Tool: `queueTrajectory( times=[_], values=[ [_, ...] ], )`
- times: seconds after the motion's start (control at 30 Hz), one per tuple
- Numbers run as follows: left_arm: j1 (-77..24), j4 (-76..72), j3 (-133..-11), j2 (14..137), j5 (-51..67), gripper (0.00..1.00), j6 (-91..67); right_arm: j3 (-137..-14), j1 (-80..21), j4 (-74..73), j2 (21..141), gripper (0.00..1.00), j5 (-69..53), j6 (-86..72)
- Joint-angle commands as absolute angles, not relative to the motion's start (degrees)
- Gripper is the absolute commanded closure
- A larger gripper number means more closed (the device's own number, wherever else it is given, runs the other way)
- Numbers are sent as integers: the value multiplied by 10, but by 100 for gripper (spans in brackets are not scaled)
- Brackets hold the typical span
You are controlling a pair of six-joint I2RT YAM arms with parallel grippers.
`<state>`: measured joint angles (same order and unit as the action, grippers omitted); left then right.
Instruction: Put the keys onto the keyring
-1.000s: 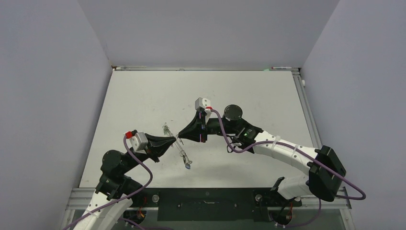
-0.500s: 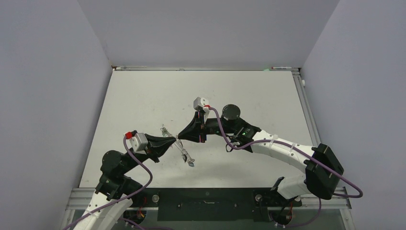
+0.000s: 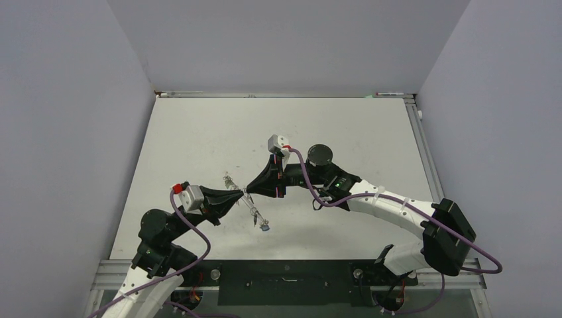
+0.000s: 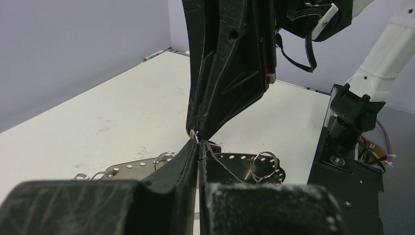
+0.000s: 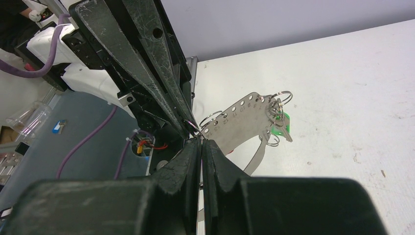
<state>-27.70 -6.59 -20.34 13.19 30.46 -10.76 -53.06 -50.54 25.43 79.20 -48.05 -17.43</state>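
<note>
The keyring (image 5: 240, 125), a perforated metal band that is probably light, stiff and slippery, hangs above the table (image 3: 199, 132). Take it by its thin edge, not the loose split rings (image 4: 263, 165). Your left gripper (image 3: 240, 193) and right gripper (image 3: 250, 187) meet tip to tip, held high, each pinched closed on it.

Table (image 3: 199, 132) off-white, matt, with faint grey scuffs and dark specks. Walls (image 3: 66, 99) plain pale lilac-grey. Left gripper (image 3: 242, 193) and right gripper (image 3: 250, 187) black; fingers (image 5: 188, 159) scratched whitish. Cables (image 5: 85, 142) purple. Right arm (image 3: 391, 209) white with black joints and a small green light (image 3: 338, 186). Red cap (image 3: 177, 188) on the left wrist. Keyring (image 5: 242, 125) bright silver, with a row of small round holes. Split rings (image 5: 281, 96) silver. Tags: one green (image 5: 282, 121), one blue (image 3: 264, 227).
</note>
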Motion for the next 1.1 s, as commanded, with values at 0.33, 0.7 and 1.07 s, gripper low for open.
queueTrajectory(
  times=[0.33, 0.7, 1.07],
  values=[
    [-281, -105, -213, 125, 312, 100, -106, -540, -499, 274, 784, 95, -485, -172],
    [-281, -106, -212, 123, 311, 100, -107, -538, -497, 262, 774, 94, -481, -177],
    [-281, -108, -212, 124, 314, 100, -108, -536, -492, 256, 764, 94, -480, -179]
  ],
)
